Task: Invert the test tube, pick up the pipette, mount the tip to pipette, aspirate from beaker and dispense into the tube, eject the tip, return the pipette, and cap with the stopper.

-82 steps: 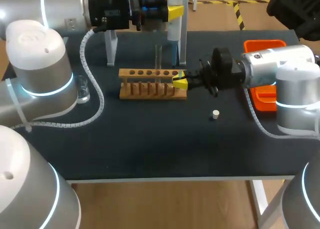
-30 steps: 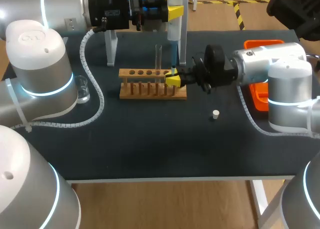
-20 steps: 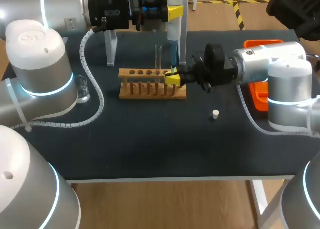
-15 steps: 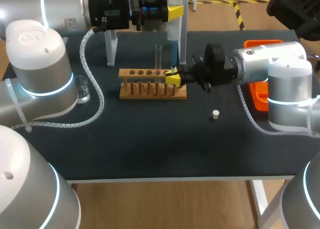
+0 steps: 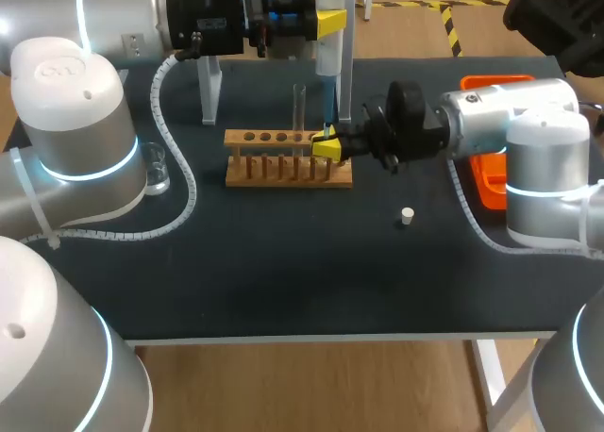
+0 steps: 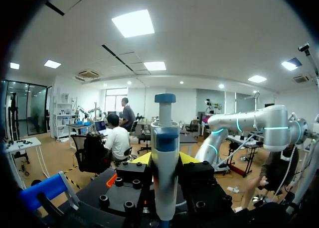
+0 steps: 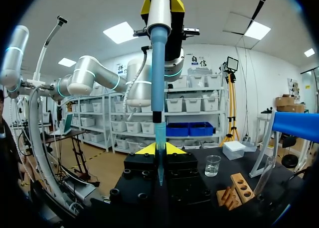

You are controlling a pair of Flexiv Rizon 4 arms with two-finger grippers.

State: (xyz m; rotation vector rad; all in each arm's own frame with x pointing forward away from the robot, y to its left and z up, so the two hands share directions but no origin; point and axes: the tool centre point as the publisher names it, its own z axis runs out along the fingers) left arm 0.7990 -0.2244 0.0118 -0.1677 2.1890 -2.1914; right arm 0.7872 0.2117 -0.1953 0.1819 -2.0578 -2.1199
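Observation:
My left gripper (image 5: 326,22) is shut on the white and blue pipette (image 5: 324,66), which hangs upright above the back of the table. In the left wrist view the pipette (image 6: 164,163) stands between the yellow fingertips, plunger end away from the gripper (image 6: 164,159). My right gripper (image 5: 327,148) is shut on the blue pipette tip (image 5: 327,127), held upright right under the pipette's nozzle. In the right wrist view the tip (image 7: 159,143) rises from the gripper (image 7: 159,149) and meets the pipette shaft (image 7: 158,63). A clear test tube (image 5: 299,107) stands in the wooden rack (image 5: 283,163).
A glass beaker (image 5: 156,168) stands at the left by my left arm. The small white stopper (image 5: 407,215) lies in front of my right arm. An orange tray (image 5: 493,187) is at the right edge. A white stand (image 5: 209,88) rises behind the rack.
My right gripper has moved slightly left, bringing the tip under the pipette. Over the last second it has barely moved. The left arm kept still.

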